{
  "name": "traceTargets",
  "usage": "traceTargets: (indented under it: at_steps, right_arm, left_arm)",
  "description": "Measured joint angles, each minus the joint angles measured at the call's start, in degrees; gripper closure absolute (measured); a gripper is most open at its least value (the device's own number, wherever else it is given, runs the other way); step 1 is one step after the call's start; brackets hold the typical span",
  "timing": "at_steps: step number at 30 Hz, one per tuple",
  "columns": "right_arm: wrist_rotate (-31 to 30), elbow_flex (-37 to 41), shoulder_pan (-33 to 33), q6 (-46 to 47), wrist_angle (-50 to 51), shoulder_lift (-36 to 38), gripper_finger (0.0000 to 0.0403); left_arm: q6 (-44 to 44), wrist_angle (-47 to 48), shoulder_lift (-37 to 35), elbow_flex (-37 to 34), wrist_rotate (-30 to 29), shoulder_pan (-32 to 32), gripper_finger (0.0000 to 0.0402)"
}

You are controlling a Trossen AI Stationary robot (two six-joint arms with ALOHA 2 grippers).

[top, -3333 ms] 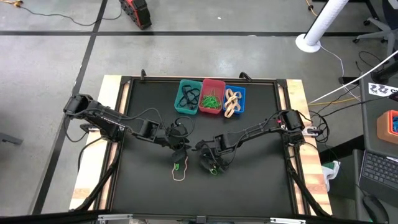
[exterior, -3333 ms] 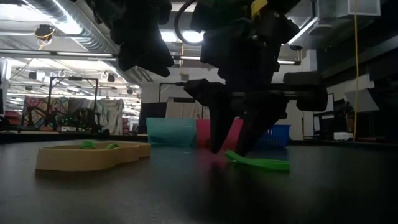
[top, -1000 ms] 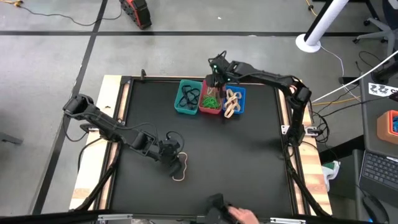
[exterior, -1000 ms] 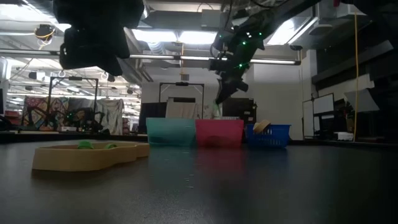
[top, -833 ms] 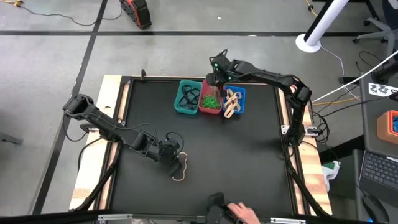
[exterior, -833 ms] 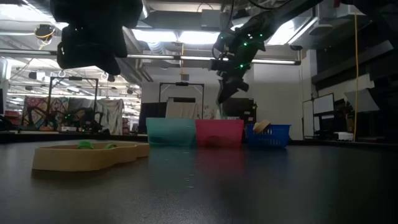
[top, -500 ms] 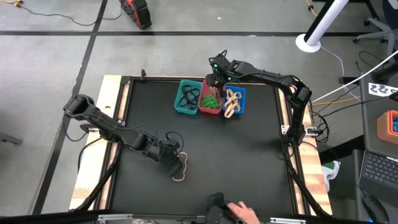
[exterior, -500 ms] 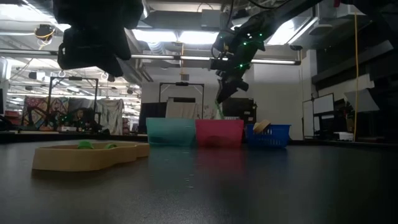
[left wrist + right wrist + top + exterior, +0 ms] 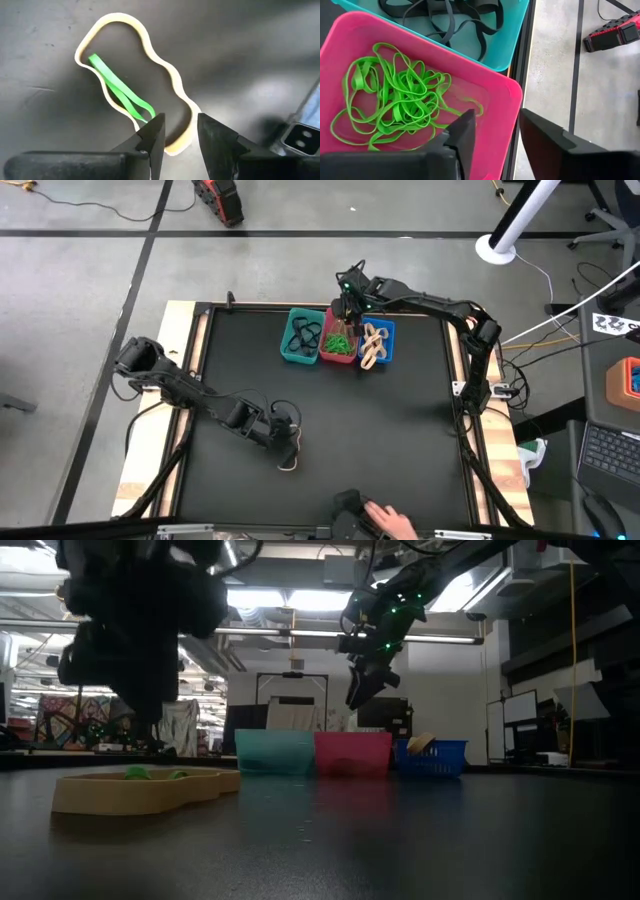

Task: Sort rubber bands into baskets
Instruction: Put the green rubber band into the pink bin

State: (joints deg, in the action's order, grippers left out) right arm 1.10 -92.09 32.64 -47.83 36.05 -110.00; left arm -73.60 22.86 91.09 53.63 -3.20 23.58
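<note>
Two loose bands are sitting on the dark matte desk [image 9: 400, 450] near its front edge: a wide tan rubber band [image 9: 165, 82] lying flat in a wavy peanut shape, and a thin bright green rubber band [image 9: 120, 90] folded flat inside that loop. The left claw [image 9: 179, 131] is hovering right over them with its fingers parted a little and nothing between them, the tips sitting over the end of the tan loop where the green one is tucked against it. If it's going for the green one, I'd say it needs to come straight down and pinch only that strip, since the two are touching and could easily both come up together; both are floppy and lying flush, so a fingertip probably has to slide under an edge. Over at the far side, the right claw [image 9: 492, 132] is hanging above the pink plastic tub [image 9: 505, 100] with its fingers apart and empty, a tangled heap of green bands [image 9: 395, 105] lying in the tub below. Next to it the teal plastic tub [image 9: 300, 337] is holding black bands [image 9: 445, 15], and the blue mesh-sided tub [image 9: 377, 345] is holding tan ones.
</note>
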Motion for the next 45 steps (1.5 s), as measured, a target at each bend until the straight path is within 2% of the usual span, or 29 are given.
traceTargets:
  at_steps: [5,14,28,40,45]
  right_arm:
    - [0.0,0.0,0.0,0.0,0.0,0.0,0.0238]
    - [0.0,0.0,0.0,0.0,0.0,0.0,0.0237]
    - [0.0,0.0,0.0,0.0,0.1,0.0,0.0237]
    - [0.0,0.0,0.0,0.0,0.1,0.0,0.0237]
    - [0.0,0.0,0.0,0.0,0.1,0.0,0.0237]
  left_arm:
    - [1.2,0.1,2.1,0.0,0.0,-1.2,0.0296]
    - [3.0,0.8,5.8,0.0,0.0,-4.0,0.0295]
    - [-1.3,5.4,7.7,0.2,1.4,-4.9,0.0295]
    - [-1.4,4.8,9.3,0.3,-2.1,-6.0,0.0295]
    - [-1.3,4.9,9.1,0.2,-2.2,-6.1,0.0324]
